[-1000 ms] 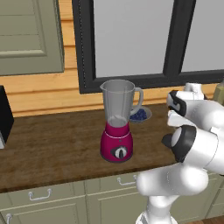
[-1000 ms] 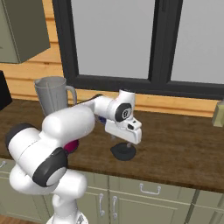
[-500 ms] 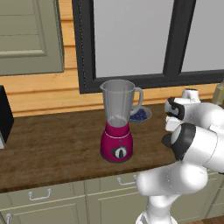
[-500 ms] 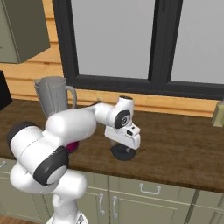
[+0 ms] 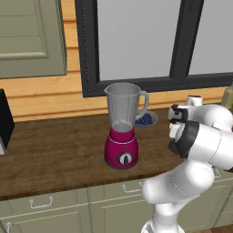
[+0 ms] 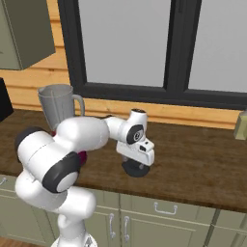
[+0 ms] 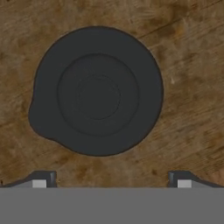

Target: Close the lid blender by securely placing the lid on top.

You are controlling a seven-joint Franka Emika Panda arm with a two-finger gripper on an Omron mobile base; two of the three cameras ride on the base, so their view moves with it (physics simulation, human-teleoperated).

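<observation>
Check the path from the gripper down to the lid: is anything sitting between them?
Nothing visible does. In the hand view the lid lies flat on the bare wooden counter, straight ahead of the gripper, whose fingertips stand spread less wide than the lid. The right base view shows the hand directly above it.

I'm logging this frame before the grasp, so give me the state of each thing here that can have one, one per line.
lid: lying flat on the wooden counter, not gripped, apart from the blender.
blender: upright, jar mouth open with no lid on.
gripper: open, fingertips spread, directly above the lid.
bowl of blueberries: on the counter behind the blender, berries inside.
upper cabinet door: closed.
</observation>
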